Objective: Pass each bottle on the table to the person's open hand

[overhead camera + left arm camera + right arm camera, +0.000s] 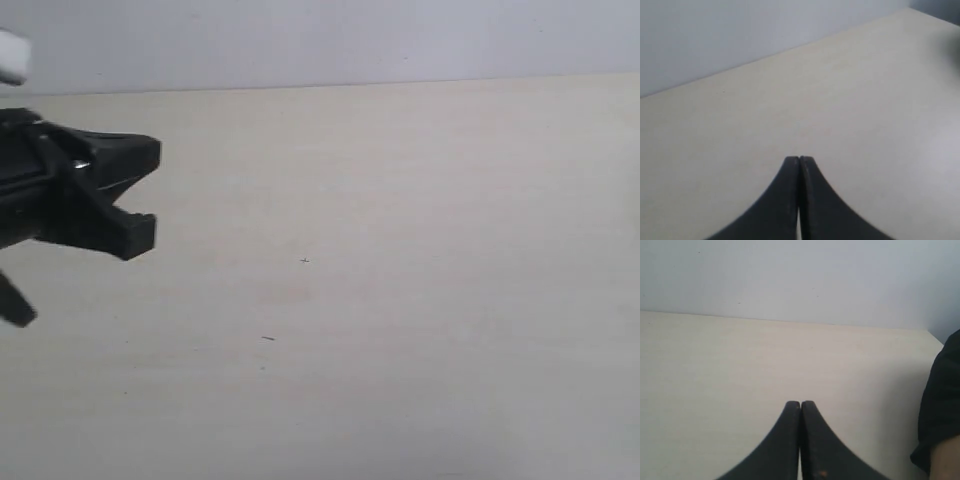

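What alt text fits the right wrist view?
The right gripper, black, jaws shut and empty, points across a pale beige table toward a grey-white wall. At the frame's edge, a black sleeve with a bit of bare skin beside it.

The worktop (400, 200) is wide, flat and pale beige with faint wood grain; it lies under and ahead of the left fingers (782, 200) and the right fingers (782, 440). Two tiny dark specks (304, 260) sit on it, well apart from the left fingers. Beside the right fingers, not touching them, a black sleeve (942, 405) shows, with some bare skin (946, 460) at its cuff; the palm is hidden.
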